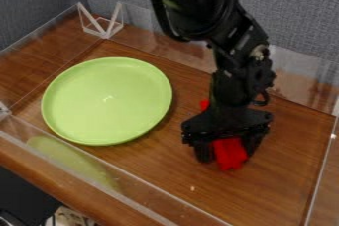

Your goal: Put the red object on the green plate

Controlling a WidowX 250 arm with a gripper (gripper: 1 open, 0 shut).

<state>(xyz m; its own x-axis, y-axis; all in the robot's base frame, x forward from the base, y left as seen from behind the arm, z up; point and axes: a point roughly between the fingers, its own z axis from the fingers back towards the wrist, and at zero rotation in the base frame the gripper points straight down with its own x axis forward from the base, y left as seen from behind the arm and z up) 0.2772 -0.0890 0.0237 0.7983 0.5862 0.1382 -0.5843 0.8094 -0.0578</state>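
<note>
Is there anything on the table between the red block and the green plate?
No, just bare brown table. In the camera view the red block sits under the hand, right of the plate.

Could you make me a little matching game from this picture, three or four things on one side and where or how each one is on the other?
Things:
1. green plate
2. red object
3. gripper
4. white corner piece

Descriptions:
A. far back left corner
B. pointing down, jaws open astride the red piece
C. on the wood, right of the plate
D. bare, left half of the table

Pairs: 1-D, 2-C, 3-B, 4-A
</note>
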